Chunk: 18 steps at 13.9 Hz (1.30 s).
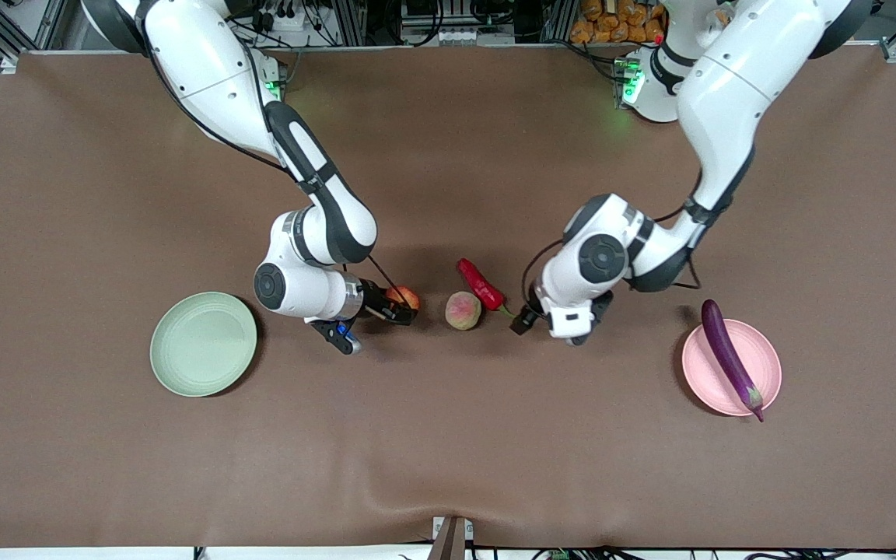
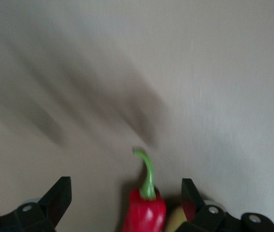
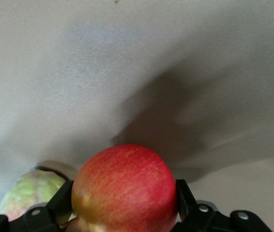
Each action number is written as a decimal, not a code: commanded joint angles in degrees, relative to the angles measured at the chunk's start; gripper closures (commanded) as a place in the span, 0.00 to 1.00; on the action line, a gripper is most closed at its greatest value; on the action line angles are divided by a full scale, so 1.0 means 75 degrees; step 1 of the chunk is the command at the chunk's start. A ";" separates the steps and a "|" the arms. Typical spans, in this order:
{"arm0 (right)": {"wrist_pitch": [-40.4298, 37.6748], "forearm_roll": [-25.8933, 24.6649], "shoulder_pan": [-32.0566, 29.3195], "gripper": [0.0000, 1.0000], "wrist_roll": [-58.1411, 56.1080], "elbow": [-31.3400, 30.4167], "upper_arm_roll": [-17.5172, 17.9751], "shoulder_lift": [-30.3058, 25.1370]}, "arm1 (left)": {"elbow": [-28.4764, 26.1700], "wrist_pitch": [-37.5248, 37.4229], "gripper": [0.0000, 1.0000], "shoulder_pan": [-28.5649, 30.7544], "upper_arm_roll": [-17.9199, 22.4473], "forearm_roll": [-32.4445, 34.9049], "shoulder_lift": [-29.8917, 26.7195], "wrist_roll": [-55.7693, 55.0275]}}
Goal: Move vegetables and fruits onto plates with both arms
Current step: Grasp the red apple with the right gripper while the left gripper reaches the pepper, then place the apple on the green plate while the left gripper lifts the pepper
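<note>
Red-orange apple (image 3: 125, 188), at nine o'clock of the peach (image 1: 463, 310), is clamped by the right gripper (image 1: 404, 311), while the left gripper (image 2: 125, 203) is spread astride the chili (image 2: 144, 215); the round fruit could be squeezed out by an off-centre pinch.

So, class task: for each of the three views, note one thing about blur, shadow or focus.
Left wrist view: streaked with motion blur, with smeared dark shadows on the cloth above the red chili pepper. Right wrist view: sharper, with the red-orange fruit casting a broad soft shadow and the peach slightly soft. Front view: evenly lit and in focus, with short dark shadows beside the green plate and pink plate.
</note>
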 commanded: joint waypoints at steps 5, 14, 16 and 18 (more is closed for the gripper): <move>-0.0925 -0.0728 -0.0630 0.64 -0.0647 -0.0117 -0.0458 -0.0891 | -0.0282 0.0828 0.00 -0.0419 0.0079 -0.0001 0.0200 -0.0217; -0.3599 -0.1479 -0.3675 0.59 -0.4370 0.0152 -0.0576 -0.1338 | -0.0364 0.1520 0.25 -0.0489 0.0079 0.0327 0.0552 -0.0217; -0.3601 -0.1678 -0.4285 0.59 -0.5542 0.0152 -0.0576 -0.1268 | -0.0364 0.1649 0.60 -0.0617 0.0079 0.0327 0.0623 -0.0194; -0.3554 -0.2006 -0.4650 0.58 -0.6470 0.0269 -0.0576 -0.1093 | -0.0376 0.1638 1.00 -0.0630 0.0079 0.0327 0.0530 -0.0170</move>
